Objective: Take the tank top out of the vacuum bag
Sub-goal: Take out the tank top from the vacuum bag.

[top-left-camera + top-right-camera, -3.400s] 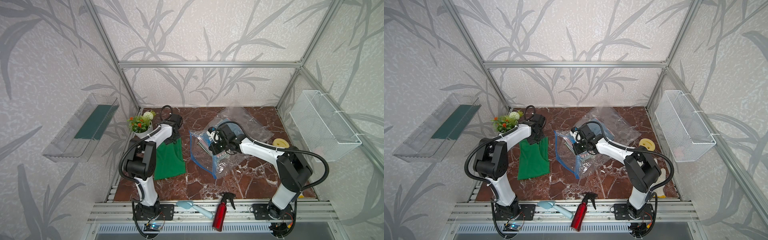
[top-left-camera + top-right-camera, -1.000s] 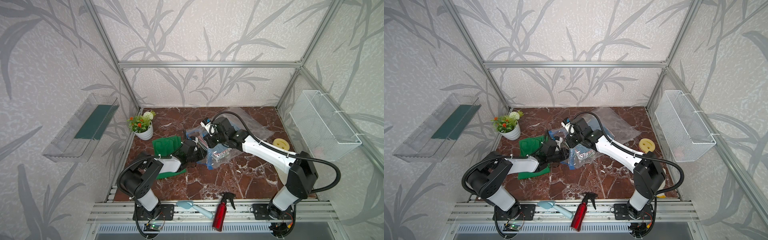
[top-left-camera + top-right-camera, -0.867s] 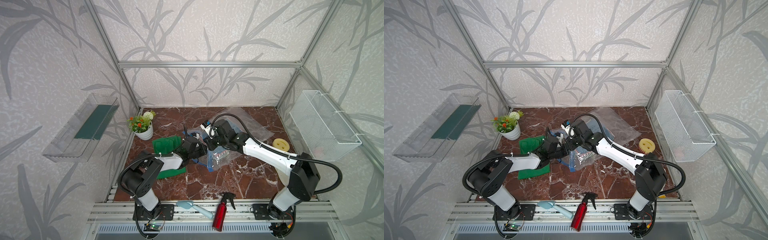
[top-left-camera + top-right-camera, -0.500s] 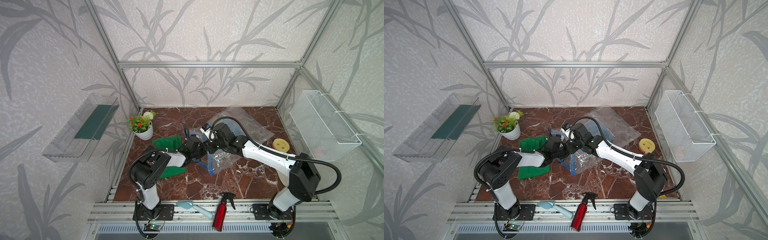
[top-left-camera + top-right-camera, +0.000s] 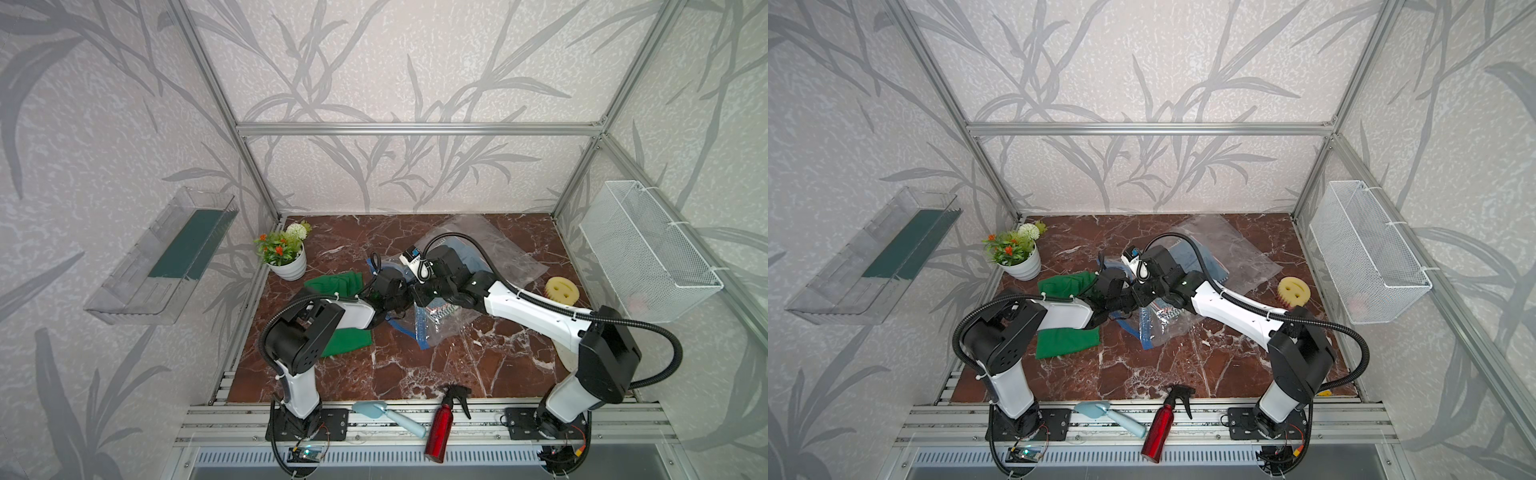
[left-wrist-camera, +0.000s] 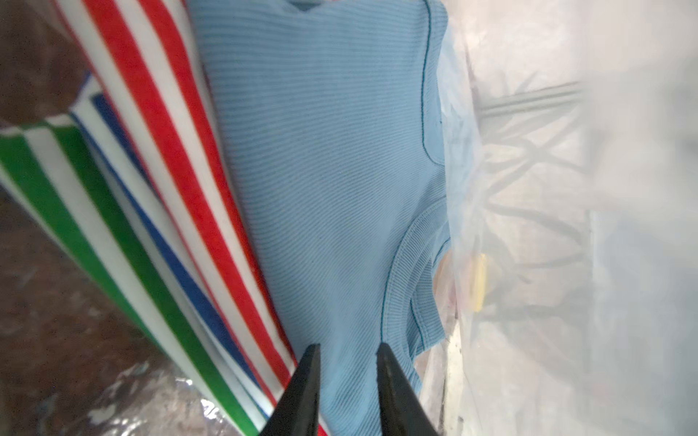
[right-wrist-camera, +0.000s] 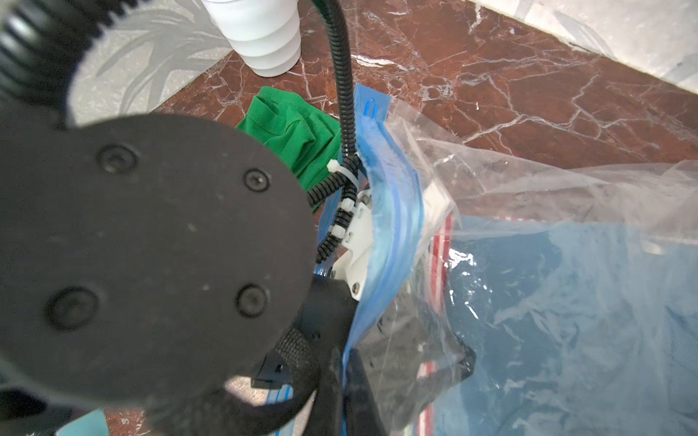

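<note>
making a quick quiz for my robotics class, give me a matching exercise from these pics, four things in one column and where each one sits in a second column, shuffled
Things
1. light blue tank top
2. green garment
3. red spray bottle
4. yellow sponge

Places
a. lying across the front metal rail
b. inside the vacuum bag
c. on the table, on the wire basket's side
d. on the table outside the bag, partly under the left arm

Pairs: 1-b, 2-d, 3-a, 4-c
</note>
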You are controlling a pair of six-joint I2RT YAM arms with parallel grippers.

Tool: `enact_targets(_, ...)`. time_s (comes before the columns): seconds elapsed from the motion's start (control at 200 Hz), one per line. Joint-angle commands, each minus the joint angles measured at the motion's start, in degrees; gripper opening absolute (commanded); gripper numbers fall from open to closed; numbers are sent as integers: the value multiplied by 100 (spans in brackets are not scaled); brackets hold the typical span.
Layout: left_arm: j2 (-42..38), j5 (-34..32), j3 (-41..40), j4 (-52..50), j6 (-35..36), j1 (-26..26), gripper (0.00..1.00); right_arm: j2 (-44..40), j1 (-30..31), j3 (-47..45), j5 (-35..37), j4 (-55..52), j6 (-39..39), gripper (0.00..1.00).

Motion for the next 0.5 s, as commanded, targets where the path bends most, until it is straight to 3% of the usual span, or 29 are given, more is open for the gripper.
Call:
enact_targets(0.0,133,38,197,-192,-114,-41,28,-112,38,-24,-135,152,-29,0)
enact_targets(0.495,457,-108,776,-903,-59,-48,31,45,31,-6,-316,330,-80,0)
